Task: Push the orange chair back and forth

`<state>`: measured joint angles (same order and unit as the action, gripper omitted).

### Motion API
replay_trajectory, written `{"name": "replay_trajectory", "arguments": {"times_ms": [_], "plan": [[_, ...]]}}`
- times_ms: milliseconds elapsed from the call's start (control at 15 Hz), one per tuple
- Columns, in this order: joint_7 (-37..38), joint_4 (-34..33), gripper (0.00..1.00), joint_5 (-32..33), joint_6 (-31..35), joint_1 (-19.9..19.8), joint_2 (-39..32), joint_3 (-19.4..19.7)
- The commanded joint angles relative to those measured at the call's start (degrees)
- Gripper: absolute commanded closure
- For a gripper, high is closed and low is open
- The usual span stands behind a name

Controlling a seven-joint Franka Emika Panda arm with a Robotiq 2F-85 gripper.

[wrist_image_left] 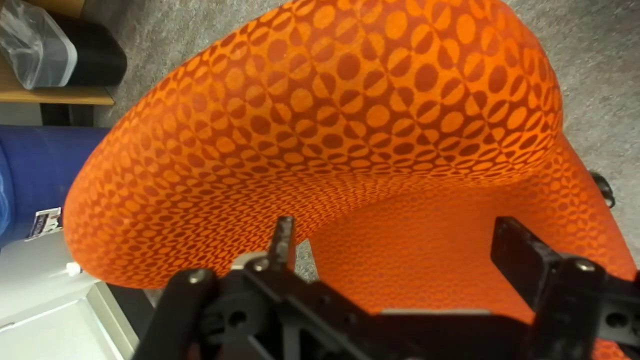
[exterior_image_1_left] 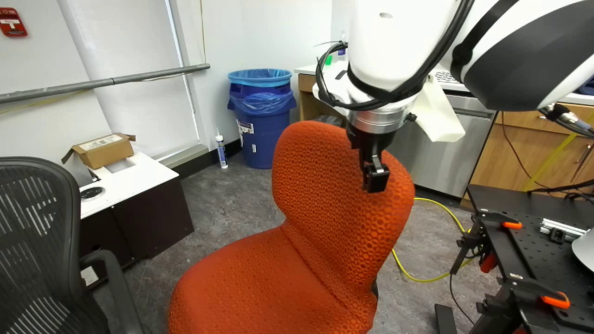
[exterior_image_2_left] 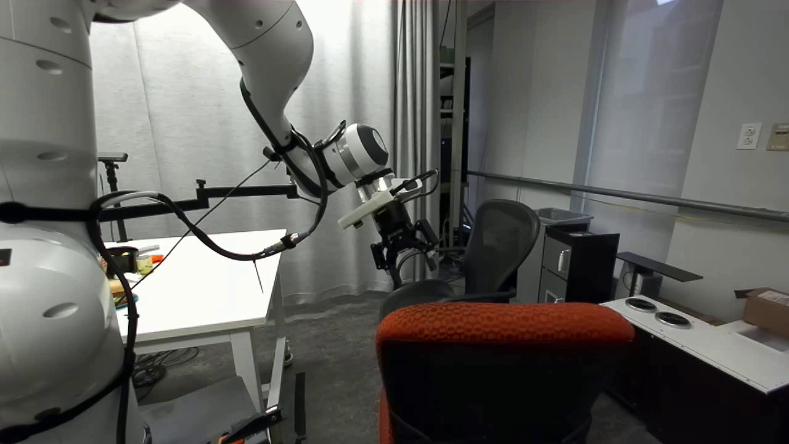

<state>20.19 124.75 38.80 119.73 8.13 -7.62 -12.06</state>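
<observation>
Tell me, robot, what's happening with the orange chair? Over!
Gripper open, holding nothing. Orange chair upright, contact unclear. Black mesh chair nearby, might get in the way.

White arm (exterior_image_2_left: 271, 49), looping black cables (exterior_image_1_left: 443, 51), black jaws

Our orange chair (exterior_image_1_left: 301, 236) is basically all dark-red and orange ovals, some split two-tone. Then we've got a mostly black gripper (wrist_image_left: 396, 230), blue bin (exterior_image_1_left: 269, 139), yellow cable (exterior_image_1_left: 419, 280) and mottled grey floor (exterior_image_1_left: 222, 204).

Wrist view close above the orange chair (wrist_image_left: 350, 150).
</observation>
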Motion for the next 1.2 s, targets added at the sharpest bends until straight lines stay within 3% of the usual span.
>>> {"name": "replay_trajectory", "arguments": {"times_ms": [0, 200, 533, 800, 1133], "plan": [[-0.17, -0.06, 0.00, -0.25, 0.01, 1.38, 0.04, 1.40], [1.88, -0.19, 0.00, 1.42, 0.05, 1.79, -0.51, 1.50], [11.72, -5.57, 0.00, 14.71, 0.30, 2.85, -10.69, 4.18], [15.62, -13.55, 0.00, 16.87, -0.35, 2.57, -22.00, 8.22], [15.31, -24.47, 0.00, 14.53, -2.04, 2.00, -32.28, 12.92]]}}
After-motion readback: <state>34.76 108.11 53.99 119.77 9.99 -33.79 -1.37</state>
